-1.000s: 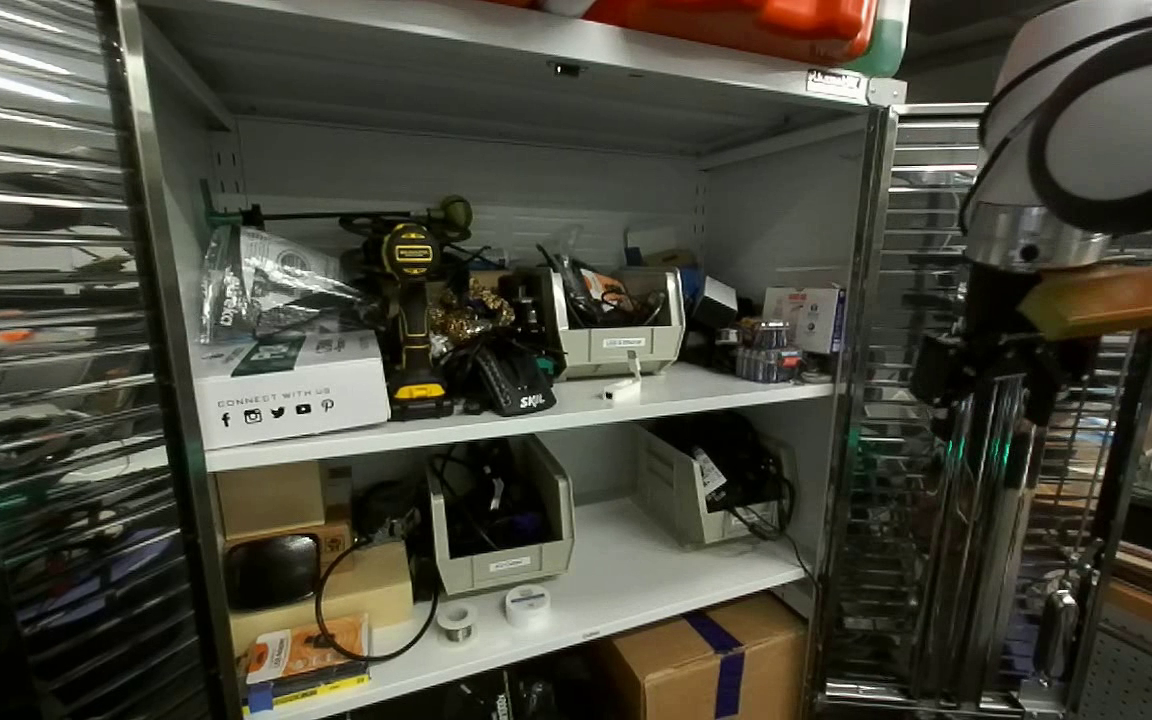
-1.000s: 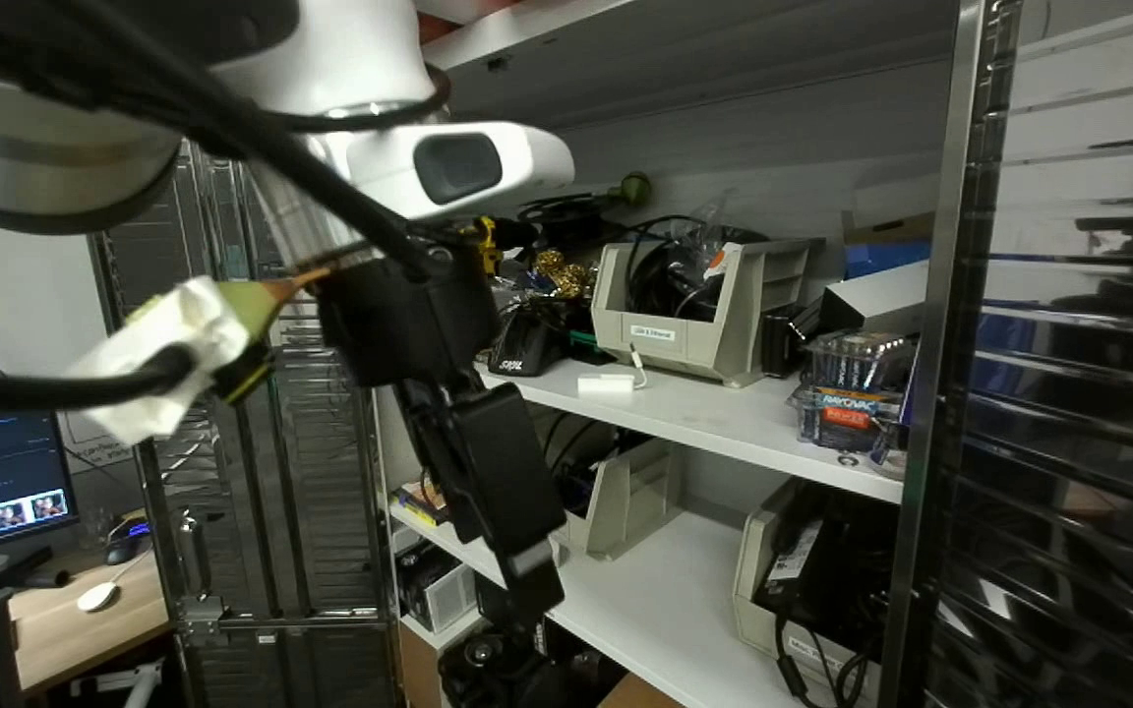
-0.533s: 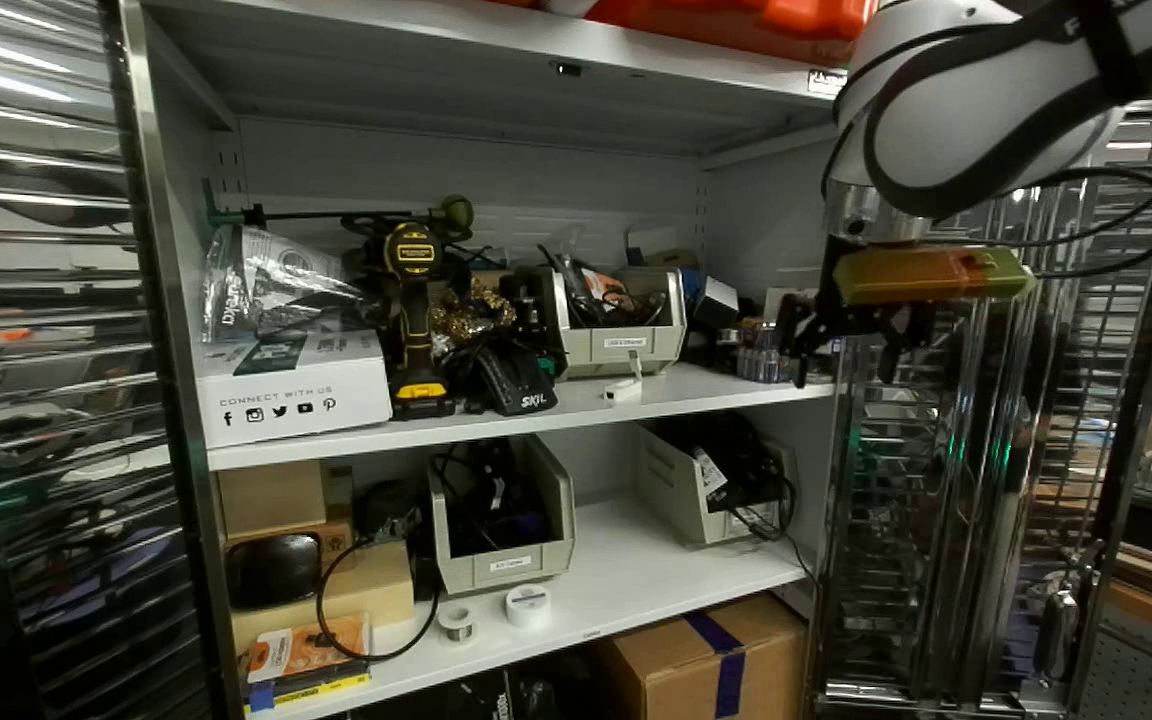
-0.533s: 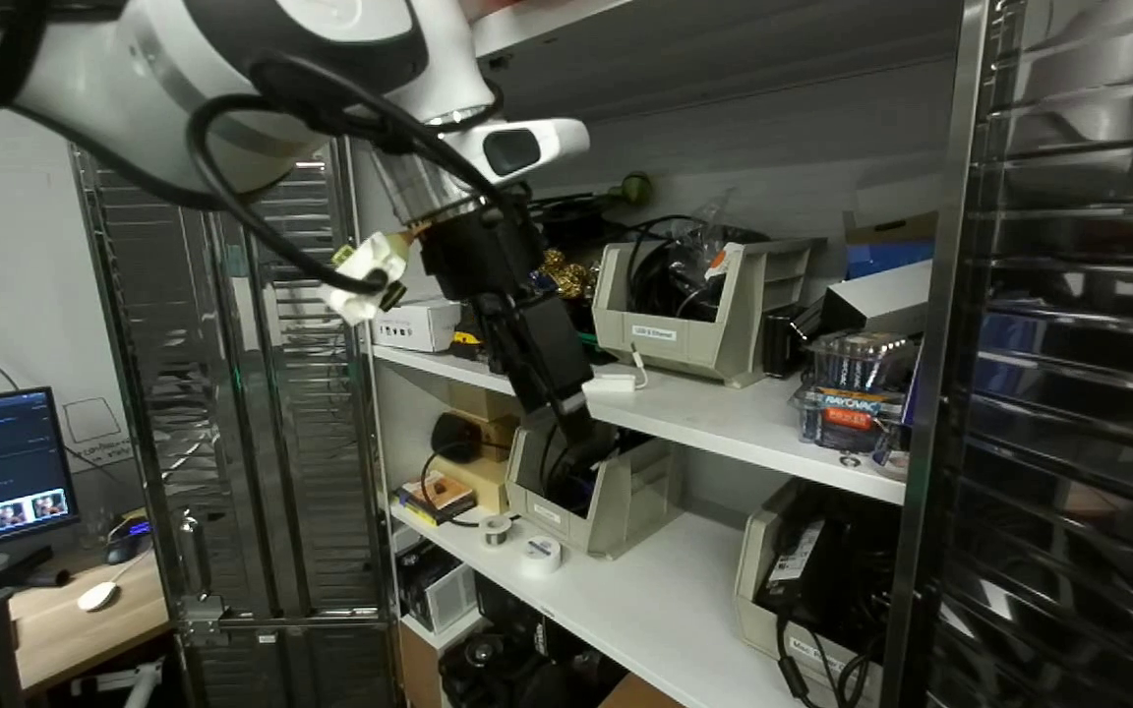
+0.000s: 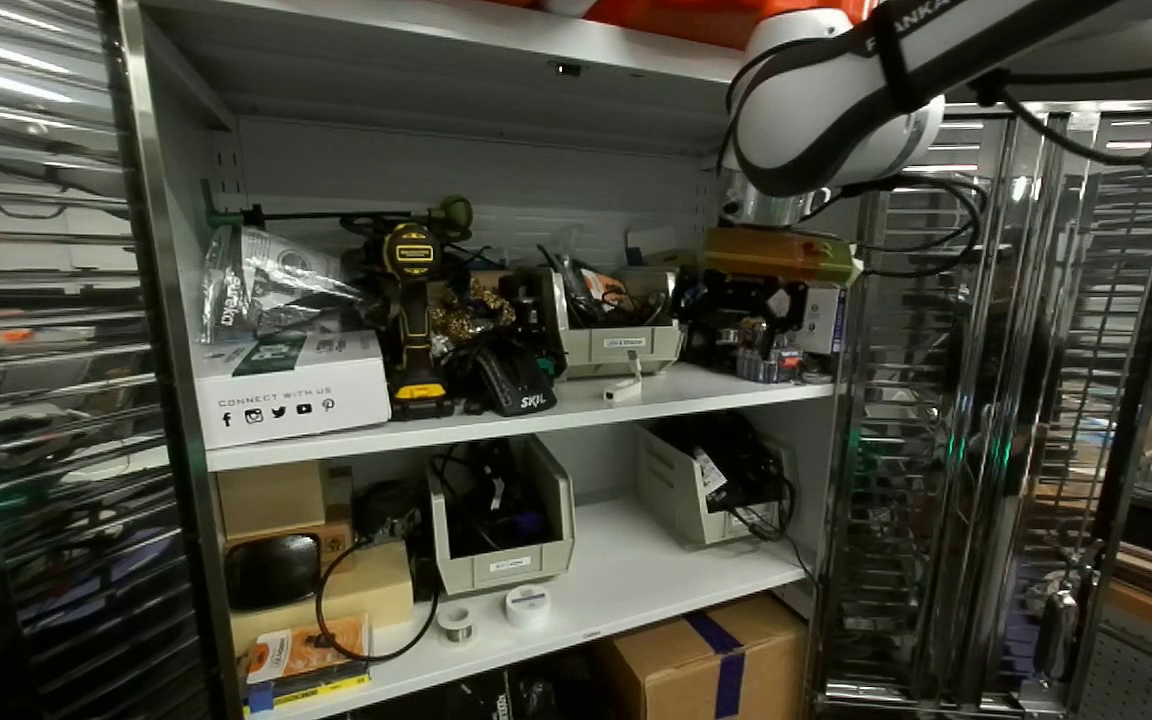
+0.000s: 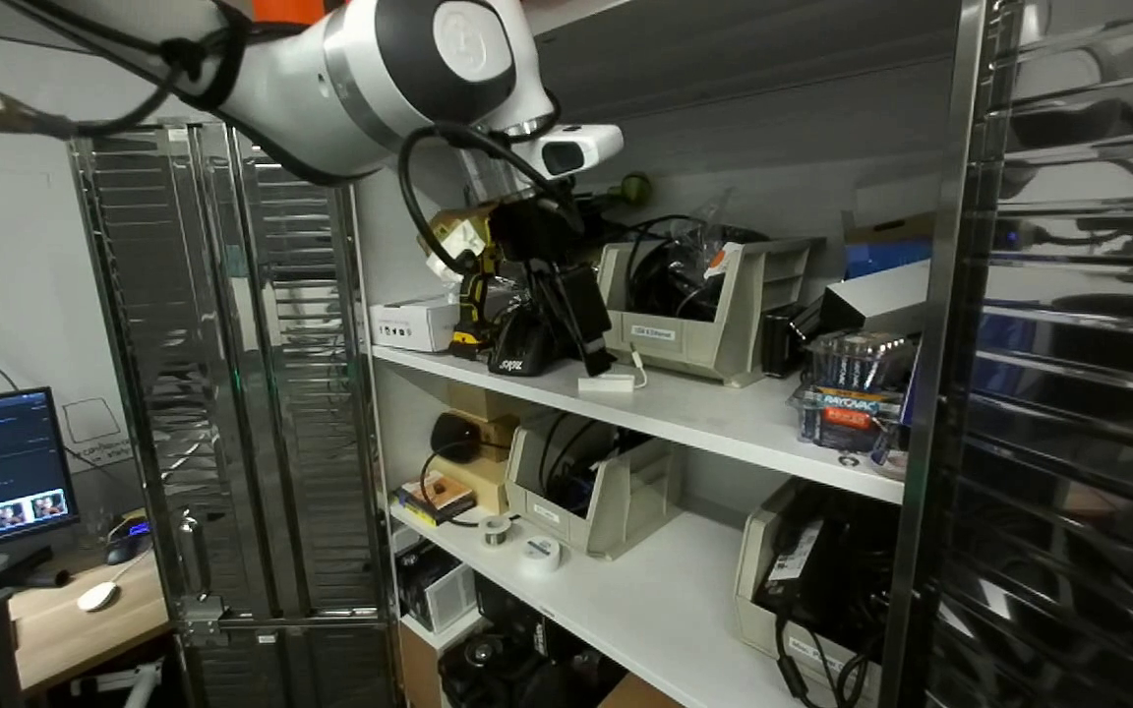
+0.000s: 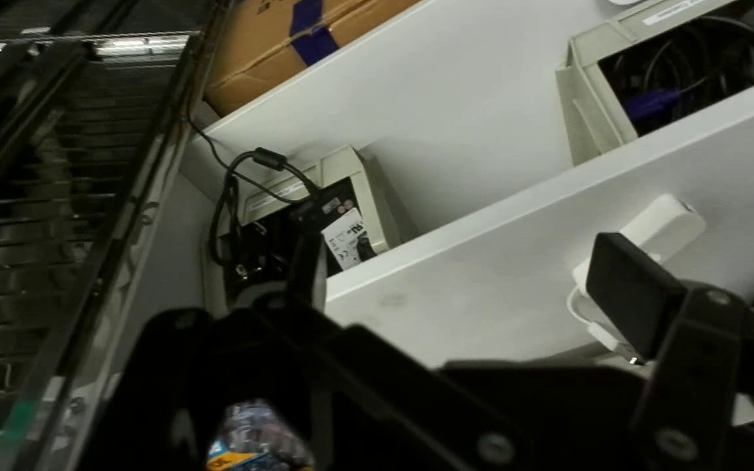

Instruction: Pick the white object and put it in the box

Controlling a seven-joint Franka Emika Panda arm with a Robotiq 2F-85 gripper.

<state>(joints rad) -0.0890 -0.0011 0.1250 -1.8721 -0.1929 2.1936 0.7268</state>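
Note:
The white object is a small adapter with a short cable. It lies near the front of the upper shelf in both exterior views, and partly behind one finger in the wrist view. My gripper is open and empty, its fingers wide apart. In an exterior view my gripper is to the right of and higher than the white object; in an exterior view its fingertips appear just above it. A grey bin stands behind the white object. Which container is the task's box is unclear.
More grey bins stand on the lower shelf. A drill, a black charger and a battery pack share the upper shelf. Tape and a spool lie below. Open cabinet doors flank the shelves.
My arm has swung leftward in an exterior view, from beside the door to the upper shelf's right part. The gripper has come nearer the white object, which has not moved.

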